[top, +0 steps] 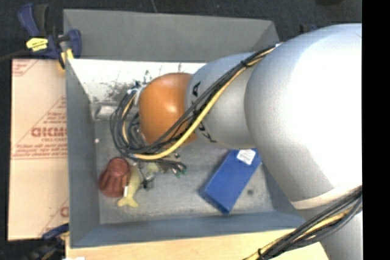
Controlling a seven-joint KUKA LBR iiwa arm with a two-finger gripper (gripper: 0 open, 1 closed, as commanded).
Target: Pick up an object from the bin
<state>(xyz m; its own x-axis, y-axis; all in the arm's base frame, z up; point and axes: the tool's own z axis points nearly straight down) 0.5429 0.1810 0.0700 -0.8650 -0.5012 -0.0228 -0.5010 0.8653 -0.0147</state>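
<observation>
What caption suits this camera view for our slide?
Arm over grey bin with a blue box, dark red ribbed piece and pale yellow piece.

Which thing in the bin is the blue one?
The flat blue rectangular box with a white label, at lower right. The dark red ridged cup and the small pale yellow piece at lower left are not blue.
</observation>
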